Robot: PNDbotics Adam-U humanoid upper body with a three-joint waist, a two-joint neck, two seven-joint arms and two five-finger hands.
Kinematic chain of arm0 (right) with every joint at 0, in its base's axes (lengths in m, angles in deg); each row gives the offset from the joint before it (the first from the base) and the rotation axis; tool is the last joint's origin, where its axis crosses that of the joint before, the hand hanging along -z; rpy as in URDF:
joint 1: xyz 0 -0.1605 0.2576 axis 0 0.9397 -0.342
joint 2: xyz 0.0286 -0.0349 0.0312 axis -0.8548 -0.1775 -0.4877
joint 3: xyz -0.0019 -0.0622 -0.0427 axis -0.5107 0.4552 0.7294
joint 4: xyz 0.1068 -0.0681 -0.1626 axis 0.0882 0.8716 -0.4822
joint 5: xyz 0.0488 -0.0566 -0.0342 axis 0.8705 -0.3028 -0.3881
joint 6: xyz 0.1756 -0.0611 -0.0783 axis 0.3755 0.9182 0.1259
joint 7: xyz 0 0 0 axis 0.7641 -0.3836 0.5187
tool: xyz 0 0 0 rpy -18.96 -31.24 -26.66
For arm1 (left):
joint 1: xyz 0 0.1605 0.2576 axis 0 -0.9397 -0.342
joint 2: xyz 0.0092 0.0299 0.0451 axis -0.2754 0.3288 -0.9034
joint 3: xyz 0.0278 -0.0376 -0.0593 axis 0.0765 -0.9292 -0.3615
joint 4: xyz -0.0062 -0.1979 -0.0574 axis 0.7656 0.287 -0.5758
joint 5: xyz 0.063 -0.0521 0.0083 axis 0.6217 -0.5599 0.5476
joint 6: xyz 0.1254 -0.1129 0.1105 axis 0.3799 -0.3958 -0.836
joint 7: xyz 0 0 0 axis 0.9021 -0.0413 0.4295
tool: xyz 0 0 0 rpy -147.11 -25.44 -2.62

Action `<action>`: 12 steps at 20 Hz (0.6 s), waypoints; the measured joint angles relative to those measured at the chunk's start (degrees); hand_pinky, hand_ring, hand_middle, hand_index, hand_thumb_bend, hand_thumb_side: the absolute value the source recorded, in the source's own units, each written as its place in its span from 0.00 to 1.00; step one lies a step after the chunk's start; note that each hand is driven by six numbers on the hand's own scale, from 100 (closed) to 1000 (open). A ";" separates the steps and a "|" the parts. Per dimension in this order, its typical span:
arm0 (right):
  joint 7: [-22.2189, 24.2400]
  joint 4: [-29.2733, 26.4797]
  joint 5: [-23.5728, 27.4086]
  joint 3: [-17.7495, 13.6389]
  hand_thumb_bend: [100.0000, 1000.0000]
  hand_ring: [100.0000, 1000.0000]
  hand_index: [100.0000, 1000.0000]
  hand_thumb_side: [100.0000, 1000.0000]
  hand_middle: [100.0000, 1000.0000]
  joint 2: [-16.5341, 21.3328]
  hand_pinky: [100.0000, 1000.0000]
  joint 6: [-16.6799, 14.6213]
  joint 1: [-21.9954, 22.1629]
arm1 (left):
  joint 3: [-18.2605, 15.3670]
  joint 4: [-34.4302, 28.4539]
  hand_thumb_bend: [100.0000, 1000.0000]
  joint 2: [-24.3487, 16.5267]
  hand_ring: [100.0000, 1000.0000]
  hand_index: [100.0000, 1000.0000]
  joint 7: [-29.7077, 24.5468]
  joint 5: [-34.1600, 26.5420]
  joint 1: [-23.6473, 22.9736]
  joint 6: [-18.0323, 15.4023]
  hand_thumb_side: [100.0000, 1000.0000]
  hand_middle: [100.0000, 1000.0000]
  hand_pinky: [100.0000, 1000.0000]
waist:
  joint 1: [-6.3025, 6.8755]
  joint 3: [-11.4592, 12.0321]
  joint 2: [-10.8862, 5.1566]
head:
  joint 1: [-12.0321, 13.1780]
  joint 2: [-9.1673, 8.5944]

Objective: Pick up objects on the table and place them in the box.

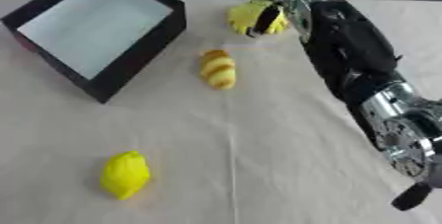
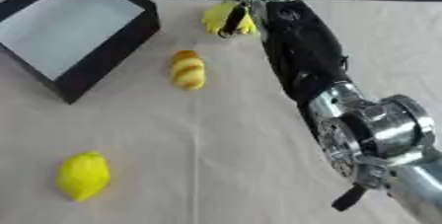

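beige table (image 1: 259,168): right hand (image 1: 275,8) reaches for yellow object (image 1: 250,17); striped piece (image 1: 217,69) lies lengthwise.

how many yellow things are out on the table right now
3. A yellow lemon-shaped piece near the front left, a yellow-and-orange striped piece mid-table beside the box, and a yellow piece at the far edge, by the open right hand. The arm may hide more.

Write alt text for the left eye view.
The robot's open right hand reaches for a yellow object at the table's far edge. Nearby lie a striped yellow-orange piece, a lemon-like object and an open black box.
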 measured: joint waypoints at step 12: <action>-11.48 -2.59 -4.75 0.71 0.36 0.64 0.69 0.18 0.54 -0.49 0.76 -0.67 1.38 | 0.00 0.00 0.04 0.43 0.74 0.77 -0.28 0.07 0.06 0.02 0.86 0.78 0.87 | 0.01 0.00 0.46 | 0.00 0.01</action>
